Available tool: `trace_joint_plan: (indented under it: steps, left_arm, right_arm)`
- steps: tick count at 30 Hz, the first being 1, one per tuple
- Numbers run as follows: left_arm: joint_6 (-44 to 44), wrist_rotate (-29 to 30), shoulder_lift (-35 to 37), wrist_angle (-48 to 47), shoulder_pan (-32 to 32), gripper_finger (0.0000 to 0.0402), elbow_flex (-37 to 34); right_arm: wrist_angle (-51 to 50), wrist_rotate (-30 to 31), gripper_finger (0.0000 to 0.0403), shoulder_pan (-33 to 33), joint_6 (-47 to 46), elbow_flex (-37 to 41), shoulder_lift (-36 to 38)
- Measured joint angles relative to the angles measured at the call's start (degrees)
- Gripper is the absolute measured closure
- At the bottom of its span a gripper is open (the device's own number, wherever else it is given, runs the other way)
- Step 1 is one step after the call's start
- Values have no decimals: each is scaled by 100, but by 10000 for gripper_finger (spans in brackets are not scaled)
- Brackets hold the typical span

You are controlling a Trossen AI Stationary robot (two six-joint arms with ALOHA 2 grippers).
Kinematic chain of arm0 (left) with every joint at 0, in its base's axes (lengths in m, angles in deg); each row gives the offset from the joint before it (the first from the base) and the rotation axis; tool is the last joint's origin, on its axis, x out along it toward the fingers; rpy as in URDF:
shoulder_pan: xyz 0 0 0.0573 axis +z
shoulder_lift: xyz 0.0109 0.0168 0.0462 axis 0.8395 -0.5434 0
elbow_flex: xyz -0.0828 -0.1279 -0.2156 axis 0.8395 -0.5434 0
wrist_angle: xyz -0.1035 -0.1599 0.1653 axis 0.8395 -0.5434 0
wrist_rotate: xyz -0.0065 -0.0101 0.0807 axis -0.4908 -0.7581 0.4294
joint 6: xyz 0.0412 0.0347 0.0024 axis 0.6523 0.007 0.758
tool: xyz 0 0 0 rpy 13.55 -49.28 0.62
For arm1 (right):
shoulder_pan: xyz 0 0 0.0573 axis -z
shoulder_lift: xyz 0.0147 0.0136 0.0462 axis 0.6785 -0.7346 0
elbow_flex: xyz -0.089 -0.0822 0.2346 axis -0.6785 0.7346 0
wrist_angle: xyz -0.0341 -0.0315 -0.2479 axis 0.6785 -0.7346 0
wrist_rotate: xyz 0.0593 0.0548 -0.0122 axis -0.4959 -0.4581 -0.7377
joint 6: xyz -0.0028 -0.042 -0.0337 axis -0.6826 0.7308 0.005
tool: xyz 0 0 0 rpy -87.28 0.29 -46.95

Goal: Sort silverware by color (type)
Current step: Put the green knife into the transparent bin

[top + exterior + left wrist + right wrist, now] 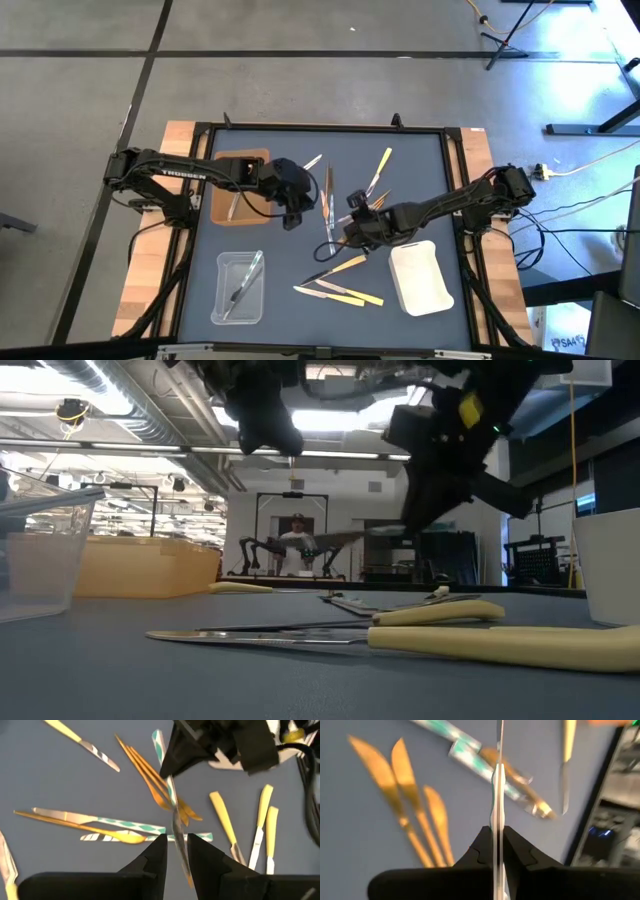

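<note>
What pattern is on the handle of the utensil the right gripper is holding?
Teal-and-white checks on the utensil pinched in the right gripper, shown best in the right wrist view.

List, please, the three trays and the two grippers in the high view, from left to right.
Brown tray → clear tray → left gripper → right gripper → white tray.

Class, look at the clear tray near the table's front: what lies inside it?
Inside the clear tray lie a few slim silvery utensils, slanted. Their exact number and type cannot be told; nothing else shows inside.
</note>
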Motion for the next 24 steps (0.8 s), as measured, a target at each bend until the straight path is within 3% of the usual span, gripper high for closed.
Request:
trace_joint_plan:
  steps: [9, 15, 24]
  left_arm:
    - [-849, -94, 1, 109, 0, 333, 0]
    - [-1206, -595, 2, 107, -2, 333, 0]
    - [-1726, -867, 9, 131, -2, 333, 0]
  right_arm:
    - [769, 195, 395, -2, 1637, -514, 2]
    - [1310, 270, 395, -2, 2299, -754, 4]
    - [1979, 216, 395, -2, 3095, -779, 4]
